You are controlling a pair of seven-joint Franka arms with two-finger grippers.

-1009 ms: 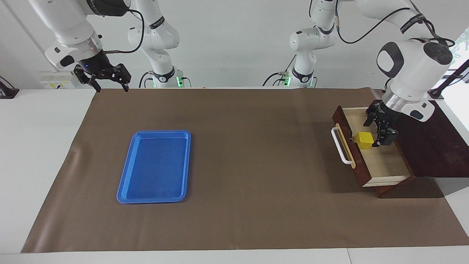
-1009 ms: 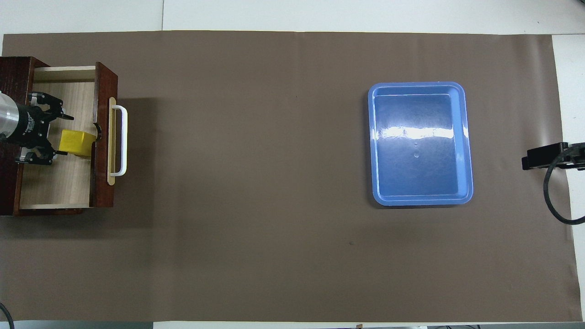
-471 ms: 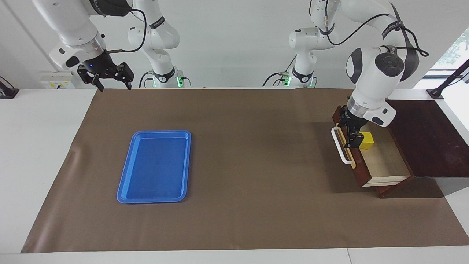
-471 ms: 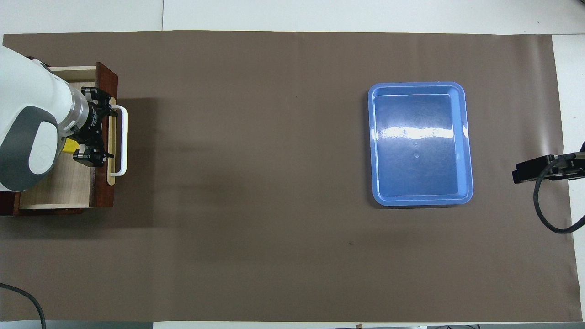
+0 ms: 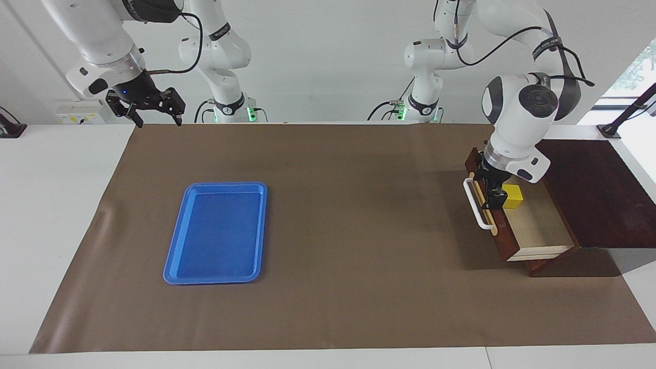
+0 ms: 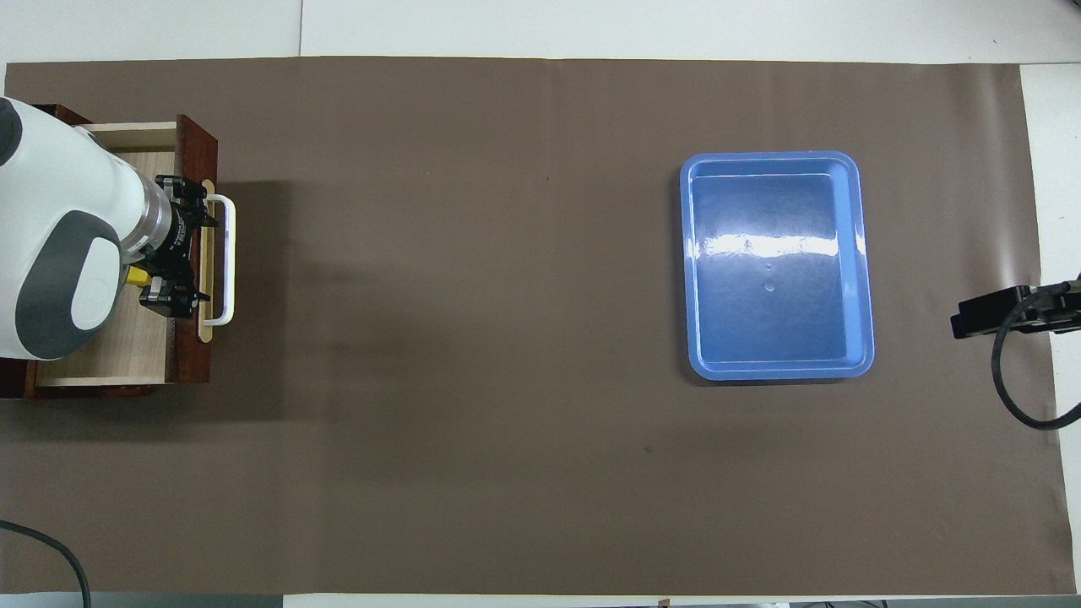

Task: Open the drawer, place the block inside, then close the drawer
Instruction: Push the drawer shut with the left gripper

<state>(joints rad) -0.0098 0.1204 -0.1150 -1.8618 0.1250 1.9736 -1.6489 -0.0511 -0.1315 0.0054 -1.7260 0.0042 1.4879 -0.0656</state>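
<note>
A: Facing view first. Where is the drawer point(image 5: 533, 225)?

B: Around three o'clock, at the left arm's end of the table, pulled open. Its long axis slants from eleven to five o'clock, and its front with the white handle point(image 5: 474, 205) faces nine o'clock, toward the blue tray point(image 5: 215, 233).

A: And the block point(image 5: 513, 197)?

B: Inside the drawer, resting just inside the front panel, about midway along it.

A: The left gripper point(image 5: 492, 192)?

B: Over the drawer's front panel, just beside the block. Its fingers are spread and hold nothing.

A: The right gripper point(image 5: 151, 110)?

B: Waiting at ten o'clock over the table's edge, fingers apart, empty.

A: Any writing?

B: Dark bands on the arms carry lettering, too small to read.

A: Now overhead.

B: The drawer point(image 6: 105, 346) sits at nine o'clock, its handle point(image 6: 221, 257) facing three o'clock toward the tray point(image 6: 773, 266). The left gripper point(image 6: 181, 245) covers the front panel; only a sliver of the block point(image 6: 135, 276) shows under the arm. The right gripper point(image 6: 992, 311) is at three o'clock, over the mat's edge.
</note>
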